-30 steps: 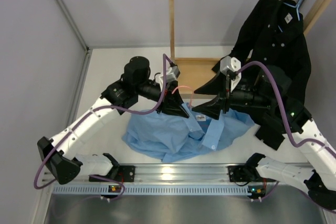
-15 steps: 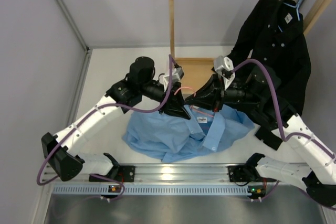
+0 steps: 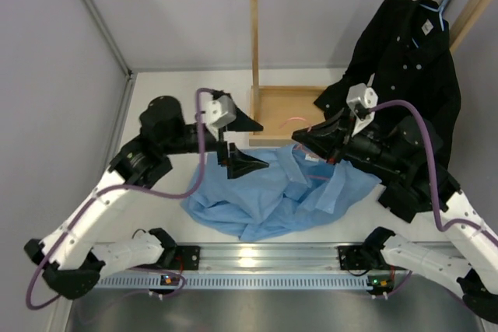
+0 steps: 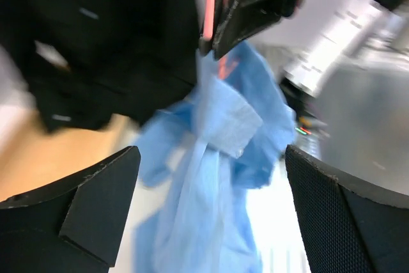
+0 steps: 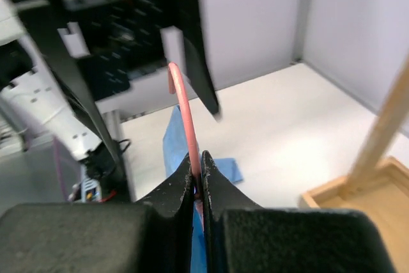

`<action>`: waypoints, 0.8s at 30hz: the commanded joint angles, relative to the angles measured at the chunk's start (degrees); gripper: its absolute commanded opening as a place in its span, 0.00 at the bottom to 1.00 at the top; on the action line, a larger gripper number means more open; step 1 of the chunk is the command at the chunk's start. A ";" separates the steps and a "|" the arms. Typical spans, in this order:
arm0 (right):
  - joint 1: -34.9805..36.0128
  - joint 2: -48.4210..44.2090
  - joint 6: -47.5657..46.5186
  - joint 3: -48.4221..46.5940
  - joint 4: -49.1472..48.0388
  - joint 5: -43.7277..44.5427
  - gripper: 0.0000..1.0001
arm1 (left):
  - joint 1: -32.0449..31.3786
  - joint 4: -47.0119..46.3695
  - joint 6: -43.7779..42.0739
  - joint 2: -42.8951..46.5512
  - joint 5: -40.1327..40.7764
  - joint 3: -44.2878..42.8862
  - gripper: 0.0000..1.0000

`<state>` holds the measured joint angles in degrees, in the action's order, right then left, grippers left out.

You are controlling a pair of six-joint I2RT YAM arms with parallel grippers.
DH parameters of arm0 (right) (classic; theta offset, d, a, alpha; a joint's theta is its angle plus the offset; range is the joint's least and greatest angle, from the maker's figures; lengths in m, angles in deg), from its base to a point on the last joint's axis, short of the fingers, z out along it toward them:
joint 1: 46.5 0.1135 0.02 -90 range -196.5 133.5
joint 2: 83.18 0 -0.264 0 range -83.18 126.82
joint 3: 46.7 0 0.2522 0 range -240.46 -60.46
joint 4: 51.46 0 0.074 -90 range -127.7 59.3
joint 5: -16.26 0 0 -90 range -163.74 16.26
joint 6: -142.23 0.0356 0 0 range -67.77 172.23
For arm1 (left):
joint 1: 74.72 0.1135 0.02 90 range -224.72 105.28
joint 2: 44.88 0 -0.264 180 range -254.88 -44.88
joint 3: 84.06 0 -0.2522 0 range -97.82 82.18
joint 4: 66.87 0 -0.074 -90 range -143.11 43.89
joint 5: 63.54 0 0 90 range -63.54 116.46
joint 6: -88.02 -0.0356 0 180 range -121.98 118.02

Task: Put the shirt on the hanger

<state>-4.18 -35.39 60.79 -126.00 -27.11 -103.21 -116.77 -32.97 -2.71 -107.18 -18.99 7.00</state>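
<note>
The top external camera looks down from above and behind the arm bases, taking in the whole table [image 3: 156, 83], the wooden rack [image 3: 254, 36] and the light blue shirt [image 3: 249, 200]. The left wrist camera looks out between its own spread fingers [image 4: 83, 209], close and blurred, at that shirt and the right gripper [image 4: 214, 39]. The right wrist camera faces the opposite way, along the pink hanger [image 5: 185, 116] towards the left gripper [image 5: 166, 139].

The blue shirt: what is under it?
The white table shows around the shirt. The pink hanger in the right gripper enters the cloth; its lower part is hidden.
</note>
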 commanded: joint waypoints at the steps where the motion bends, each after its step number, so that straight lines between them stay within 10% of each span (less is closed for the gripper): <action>1: 0.04 -4.37 -1.44 -1.87 3.11 15.38 0.00 | -0.06 -3.26 -3.57 8.50 19.81 2.72 0.98; 6: 0.12 -7.45 -2.93 -6.70 8.73 20.42 0.00 | -0.06 -8.97 -2.70 19.93 33.75 16.01 0.98; 17: 0.04 -5.87 -5.57 -18.22 16.65 19.90 0.00 | -0.06 -24.88 3.28 20.22 29.36 30.88 0.95; 21: 0.12 -5.52 -4.78 -19.28 16.57 17.26 0.00 | -0.06 -29.80 5.56 14.24 29.55 30.44 0.74; 24: 0.04 -5.51 -4.95 -19.45 16.57 17.52 0.00 | -0.15 -33.32 6.44 11.07 28.14 30.35 0.39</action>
<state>-4.18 -41.38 56.26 -143.07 -9.61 -84.85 -116.77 -56.72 1.84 -94.70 10.43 38.04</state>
